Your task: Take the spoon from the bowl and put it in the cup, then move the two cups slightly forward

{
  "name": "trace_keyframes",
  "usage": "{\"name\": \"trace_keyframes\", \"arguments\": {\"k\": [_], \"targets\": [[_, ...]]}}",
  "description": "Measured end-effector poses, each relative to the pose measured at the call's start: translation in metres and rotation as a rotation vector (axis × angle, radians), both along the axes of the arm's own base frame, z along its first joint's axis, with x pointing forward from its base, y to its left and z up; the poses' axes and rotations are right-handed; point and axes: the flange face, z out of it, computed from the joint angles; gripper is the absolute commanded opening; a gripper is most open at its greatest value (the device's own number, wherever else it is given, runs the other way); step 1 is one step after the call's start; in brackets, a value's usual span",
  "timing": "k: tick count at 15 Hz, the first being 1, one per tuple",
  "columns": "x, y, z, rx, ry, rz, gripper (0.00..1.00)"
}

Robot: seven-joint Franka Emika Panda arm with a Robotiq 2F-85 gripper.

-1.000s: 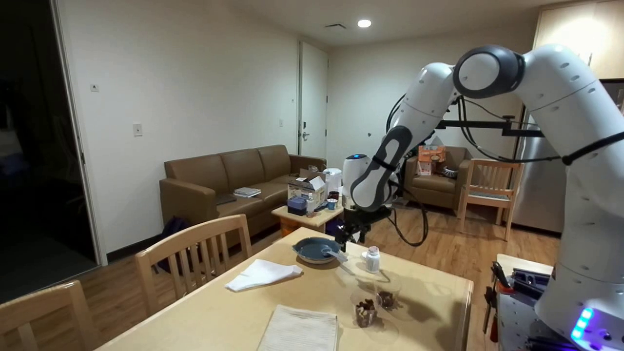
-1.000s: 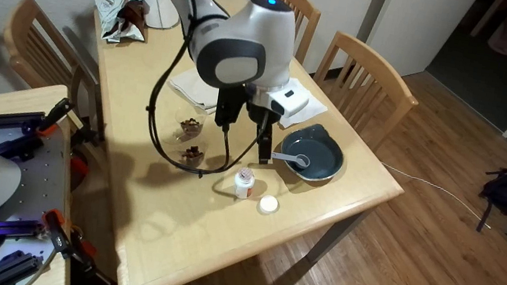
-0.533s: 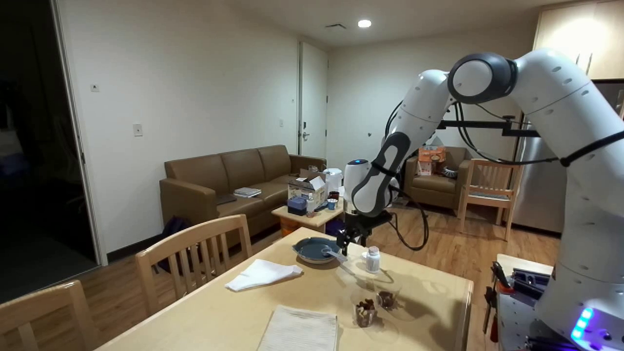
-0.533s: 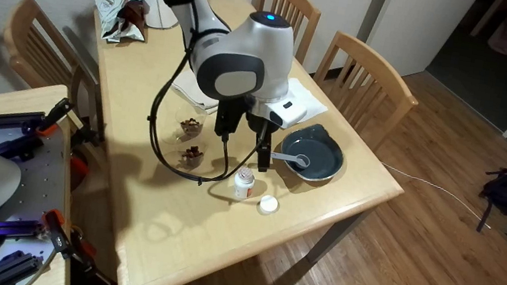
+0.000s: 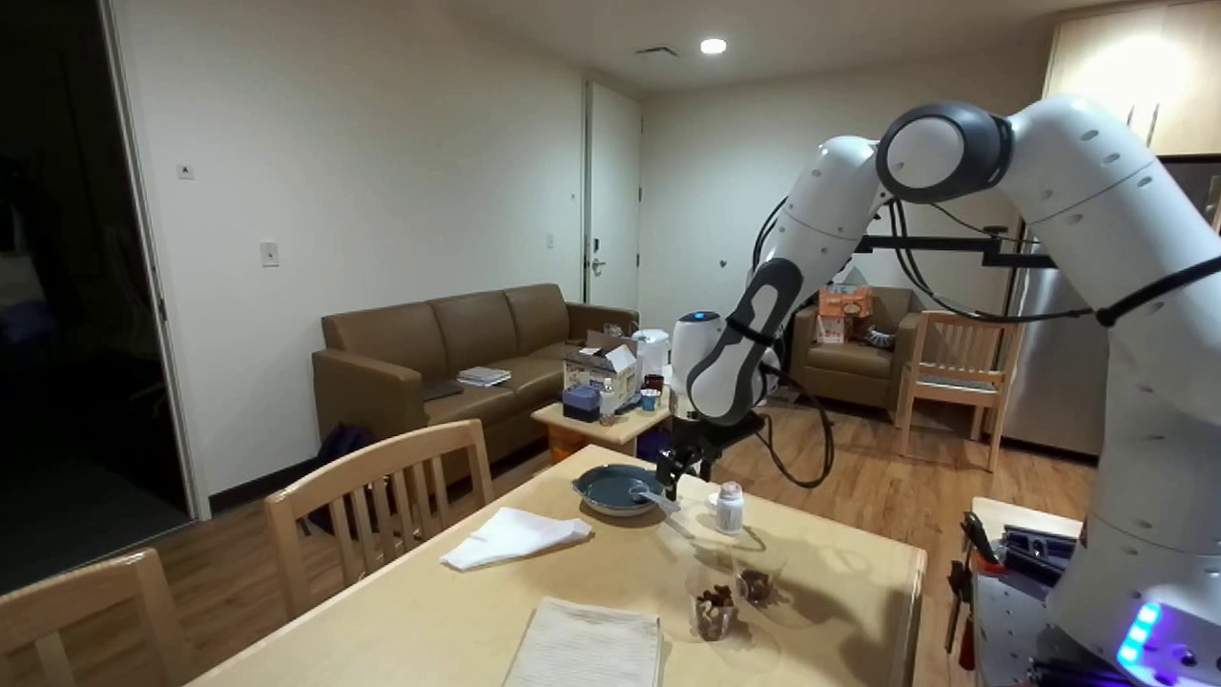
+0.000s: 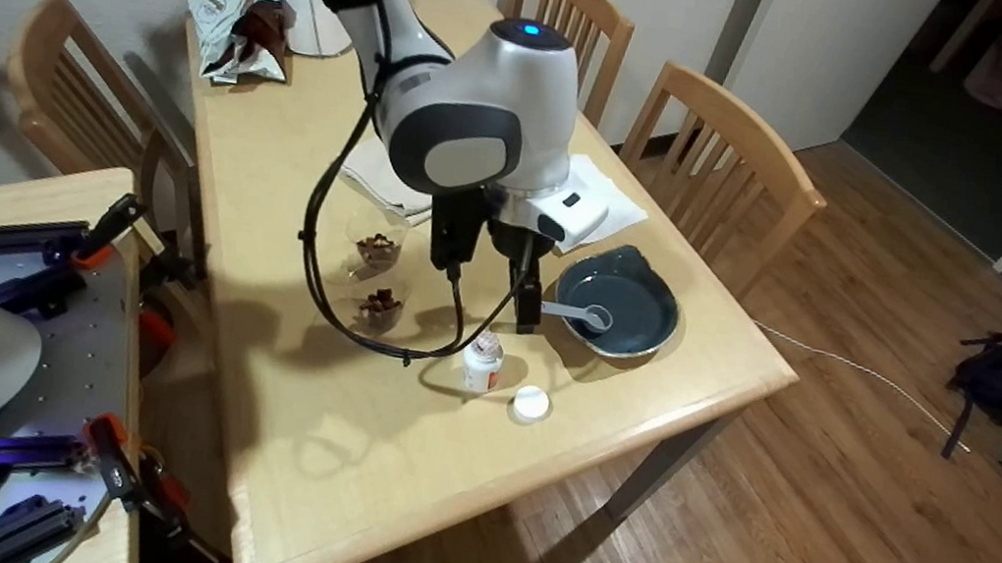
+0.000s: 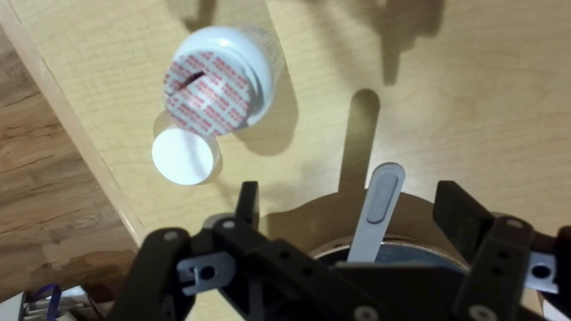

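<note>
— Where to find the spoon [image 7: 375,216]?
— In the bowl [image 6: 641,305] in both exterior views, with the round end inside and the handle out past the rim.
— And the gripper [image 7: 350,200]?
— Spread wide, with a gap to the handle on either side in the wrist view.
— What else on the table [image 6: 394,464]?
— Well apart from the bowl, a clear cup [image 6: 375,245] just beside another clear cup [image 6: 380,305], both with dark brown bits [image 5: 714,603] inside.
— And nearer the bowl?
— A white bottle [image 6: 481,368], upright, with a white lid [image 6: 530,405] just beside.
</note>
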Motion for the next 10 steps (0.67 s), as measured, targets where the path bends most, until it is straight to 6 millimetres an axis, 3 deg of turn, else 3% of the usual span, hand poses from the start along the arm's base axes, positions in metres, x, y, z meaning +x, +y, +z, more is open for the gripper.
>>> {"name": "trace_keyframes", "arguments": {"k": [10], "targets": [[-0.0006, 0.005, -0.0026, 0.019, 0.016, 0.116, 1.0]]}}
